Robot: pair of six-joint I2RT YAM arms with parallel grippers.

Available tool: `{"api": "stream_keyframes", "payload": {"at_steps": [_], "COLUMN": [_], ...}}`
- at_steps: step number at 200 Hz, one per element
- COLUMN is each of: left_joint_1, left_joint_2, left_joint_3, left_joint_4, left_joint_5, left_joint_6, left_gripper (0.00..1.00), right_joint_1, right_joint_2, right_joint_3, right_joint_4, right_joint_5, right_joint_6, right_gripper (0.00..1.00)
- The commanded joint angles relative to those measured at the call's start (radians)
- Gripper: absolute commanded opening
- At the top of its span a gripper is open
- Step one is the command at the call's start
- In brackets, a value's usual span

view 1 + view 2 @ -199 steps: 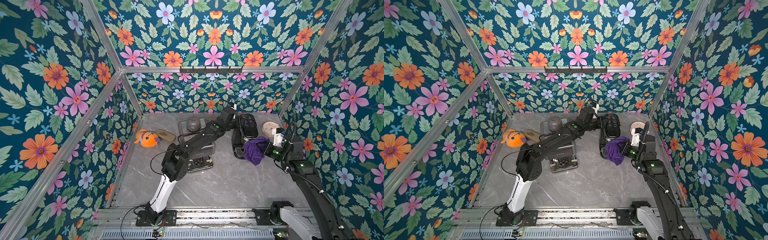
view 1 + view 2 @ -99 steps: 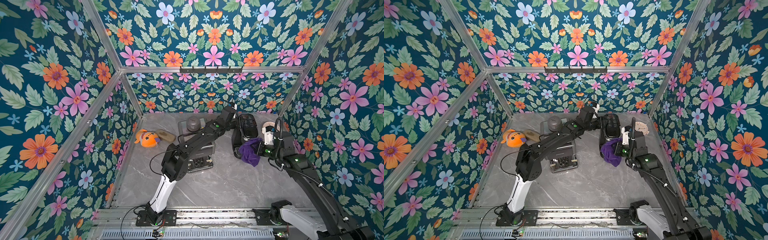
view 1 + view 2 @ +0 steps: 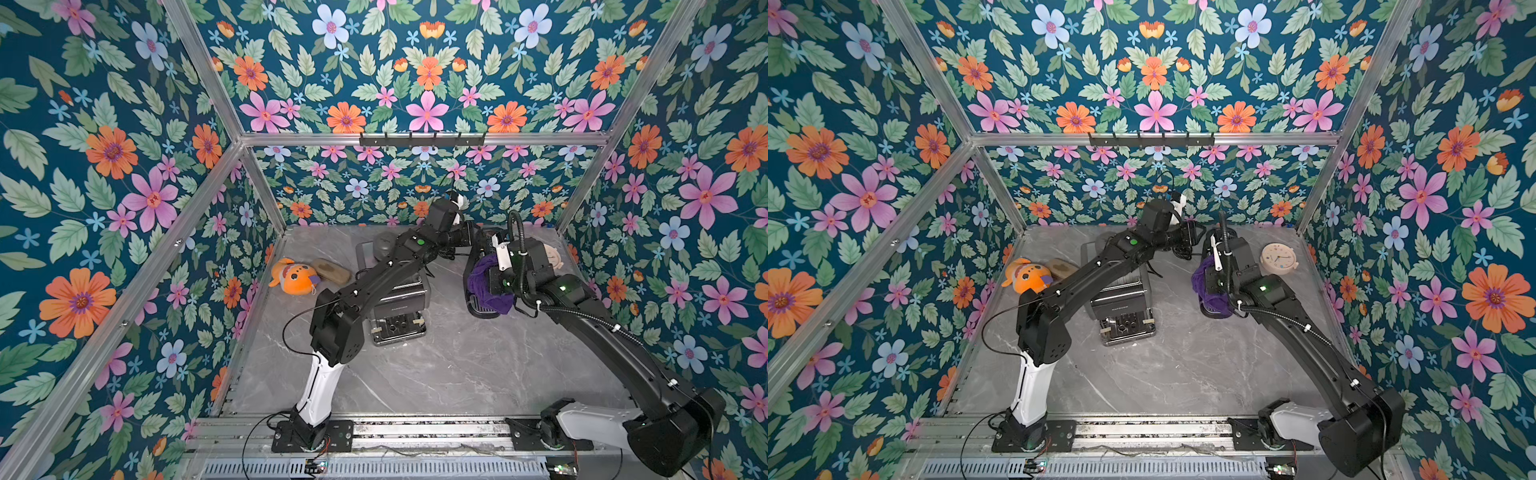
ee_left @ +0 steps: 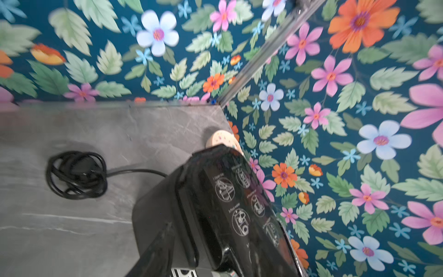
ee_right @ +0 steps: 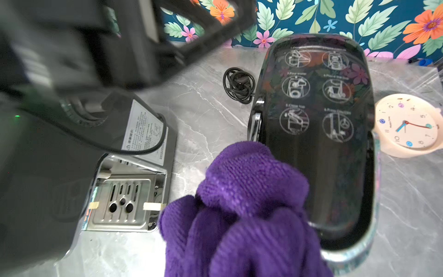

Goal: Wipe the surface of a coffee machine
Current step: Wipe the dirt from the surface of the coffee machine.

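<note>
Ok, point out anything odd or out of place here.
An orange plush toy lies by the wall and a clock lies face up beside the glossy coffee machine; neither suits a coffee setup. Nothing looks spilled.

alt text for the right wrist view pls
A bunched purple cloth lies against a glossy black coffee machine printed with white pictograms. On the grey table beside it: a cream clock, a coiled power cord and another machine's steel drip tray.
</note>
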Motion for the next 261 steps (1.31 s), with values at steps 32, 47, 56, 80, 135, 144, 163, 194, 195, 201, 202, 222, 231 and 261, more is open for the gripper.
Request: {"api": "stream_keyframes", "payload": {"at_steps": [32,47,56,80,135,144,163,194,195,201,202,222,231,261], "left_joint_1": [0.037,0.043,0.045,0.052,0.066,0.066,0.066,0.067,0.067,0.067,0.067,0.066,0.067,0.066], "left_joint_2": [-0.079,-0.098,-0.109,-0.136,-0.173,-0.179,-0.187,-0.2,-0.201,-0.204,-0.204,-0.209,-0.21,-0.215], "left_joint_3": [-0.005,-0.017,-0.031,-0.082,-0.128,-0.129,-0.134,-0.144,-0.144,-0.148,-0.148,-0.146,-0.145,-0.152], "left_joint_4": [-0.005,-0.004,-0.001,0.014,0.012,0.007,-0.002,-0.016,-0.015,-0.016,-0.016,-0.021,-0.023,-0.026], "left_joint_5": [-0.038,-0.047,-0.054,-0.067,-0.069,-0.074,-0.085,-0.09,-0.09,-0.09,-0.091,-0.093,-0.094,-0.099], "left_joint_6": [0.069,0.084,0.092,0.103,0.104,0.106,0.108,0.113,0.112,0.112,0.112,0.114,0.114,0.105], "left_gripper": [0.52,0.52,0.52,0.52,0.52,0.52,0.52,0.52,0.52,0.52,0.52,0.52,0.52,0.52], "right_joint_1": [0.017,0.025,0.027,0.027,0.071,0.079,0.087,0.087,0.087,0.087,0.086,0.087,0.087,0.087], "right_joint_2": [0.091,0.124,0.145,0.197,0.266,0.257,0.228,0.194,0.194,0.196,0.196,0.213,0.222,0.254], "right_joint_3": [0.065,0.076,0.083,0.085,0.053,0.034,-0.01,-0.086,-0.089,-0.1,-0.102,-0.135,-0.149,-0.185], "right_joint_4": [0.057,0.071,0.072,0.083,0.091,0.106,0.138,0.195,0.196,0.198,0.197,0.207,0.212,0.228], "right_joint_5": [0.116,0.142,0.153,0.177,0.182,0.179,0.171,0.189,0.19,0.191,0.191,0.18,0.17,0.136], "right_joint_6": [-0.041,-0.052,-0.054,-0.064,-0.059,-0.059,-0.066,-0.109,-0.11,-0.114,-0.114,-0.12,-0.114,-0.087], "right_gripper": [0.0,0.0,0.0,0.0,0.0,0.0,0.0,0.0,0.0,0.0,0.0,0.0,0.0,0.0]}}
